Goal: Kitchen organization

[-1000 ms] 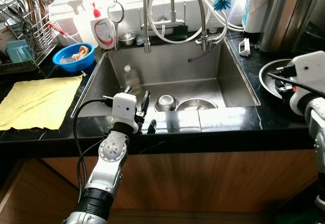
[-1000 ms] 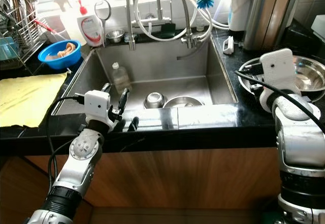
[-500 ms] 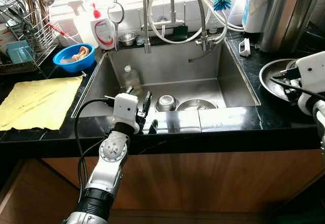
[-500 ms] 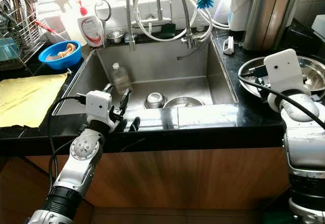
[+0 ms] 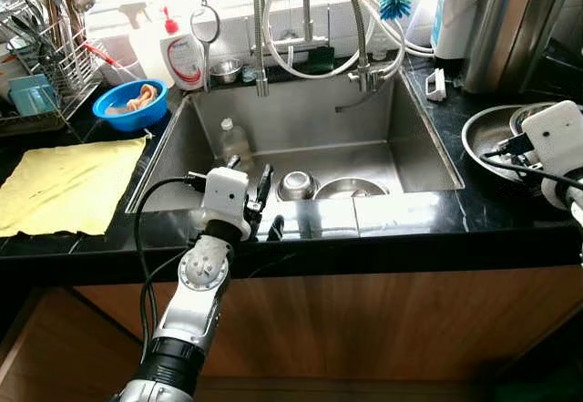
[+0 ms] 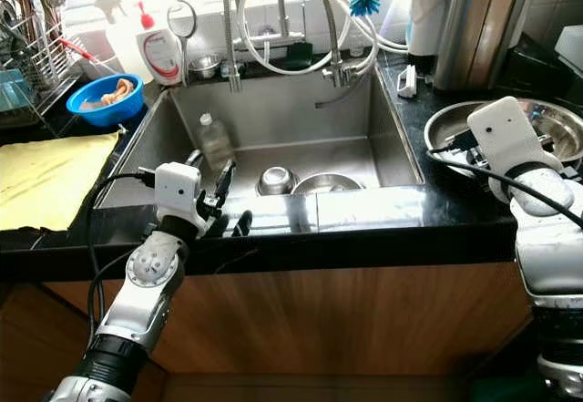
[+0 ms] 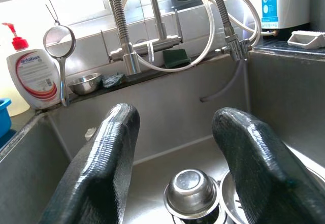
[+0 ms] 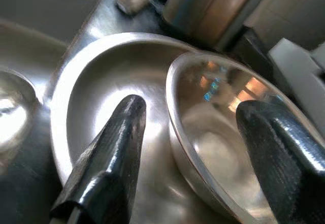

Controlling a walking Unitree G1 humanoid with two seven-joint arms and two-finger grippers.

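Your right hand [image 8: 188,148] is spread wide over two nested steel bowls on the black stone counter [image 6: 437,211], at about 3 o'clock from the sink. One finger [image 8: 109,153] hangs inside the large shallow steel bowl [image 8: 96,97]; the other sits over the smaller shiny steel bowl [image 8: 223,148] resting in it, so the smaller bowl's rim lies between them. Nothing is gripped yet.

You look to be at the reach-and-grasp step on that smaller bowl. The next move likely calls for lowering until the fingers straddle the rim, then closing firmly; the polished steel may slip, and the lower bowl may lift with it.

Your left hand [image 5: 258,200] rests at the front lip of the stainless steel sink [image 5: 414,124], at roughly 6 o'clock, fingers wide and empty, pointing at the small upturned steel cup [image 7: 189,189] in the basin, with a clear plastic bottle [image 5: 235,139] at about 11 o'clock from it.
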